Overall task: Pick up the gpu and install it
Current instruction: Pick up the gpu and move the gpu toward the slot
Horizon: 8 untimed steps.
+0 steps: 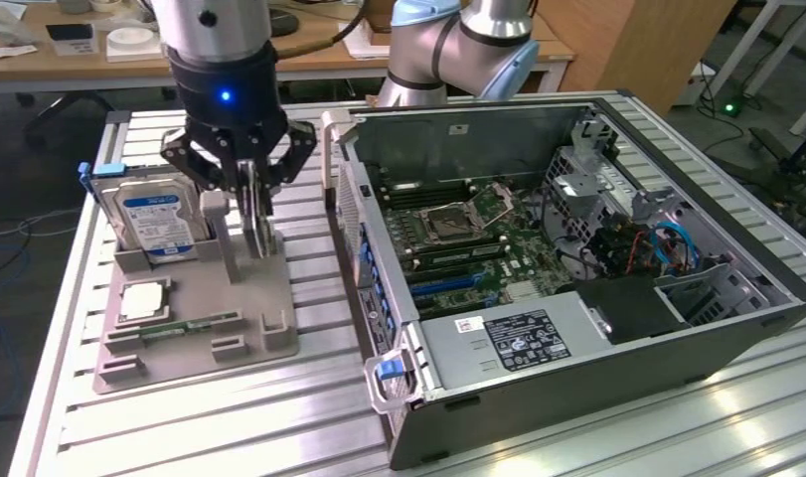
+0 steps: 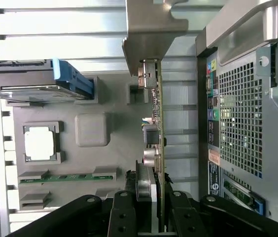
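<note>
The gpu [image 1: 256, 231] is a thin dark card held on edge above the grey holder [image 1: 263, 333] at the exterior view's left. My gripper [image 1: 251, 221] holds it from above, its black fingers [image 1: 239, 204] pressed on both faces. In the wrist view the gpu [image 2: 157, 118] shows edge-on, its silvery bracket [image 2: 146, 29] at the far end. There the gripper [image 2: 154, 217] is shut on the card, a finger [image 2: 123, 215] on either side. The card's lower edge hangs clear of the holder's slot.
The open computer case [image 1: 721, 328] lies on the exterior view's right, motherboard [image 1: 442, 248] exposed with blue slots [image 1: 445, 283]. The holder carries a hard drive [image 1: 157, 219], a processor chip [image 1: 144, 301] and a green memory stick [image 1: 191, 326]. A second arm [image 1: 456, 50] stands behind.
</note>
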{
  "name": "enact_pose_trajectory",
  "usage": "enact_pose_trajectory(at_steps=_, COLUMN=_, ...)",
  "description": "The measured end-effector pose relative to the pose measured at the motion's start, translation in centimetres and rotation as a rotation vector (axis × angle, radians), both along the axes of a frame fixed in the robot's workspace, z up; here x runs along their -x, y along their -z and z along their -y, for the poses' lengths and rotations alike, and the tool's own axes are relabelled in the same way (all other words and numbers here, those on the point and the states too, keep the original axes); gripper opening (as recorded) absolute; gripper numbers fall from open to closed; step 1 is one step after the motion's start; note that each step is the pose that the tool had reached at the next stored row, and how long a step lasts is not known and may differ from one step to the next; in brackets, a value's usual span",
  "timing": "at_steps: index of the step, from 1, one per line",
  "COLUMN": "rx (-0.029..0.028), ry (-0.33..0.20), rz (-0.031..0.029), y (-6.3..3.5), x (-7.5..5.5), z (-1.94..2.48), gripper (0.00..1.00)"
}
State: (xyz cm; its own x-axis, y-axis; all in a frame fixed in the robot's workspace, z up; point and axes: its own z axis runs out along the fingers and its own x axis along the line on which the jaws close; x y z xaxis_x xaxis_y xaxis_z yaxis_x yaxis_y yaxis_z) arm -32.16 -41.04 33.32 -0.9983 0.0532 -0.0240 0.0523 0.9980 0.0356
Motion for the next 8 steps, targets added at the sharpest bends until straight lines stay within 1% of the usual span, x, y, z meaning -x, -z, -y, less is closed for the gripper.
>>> enact_pose_trajectory(at_steps=8, rx=0.0, ry=0.0, rz=0.0001, y=-2.75, x=0.0, z=0.0, gripper=0.29)
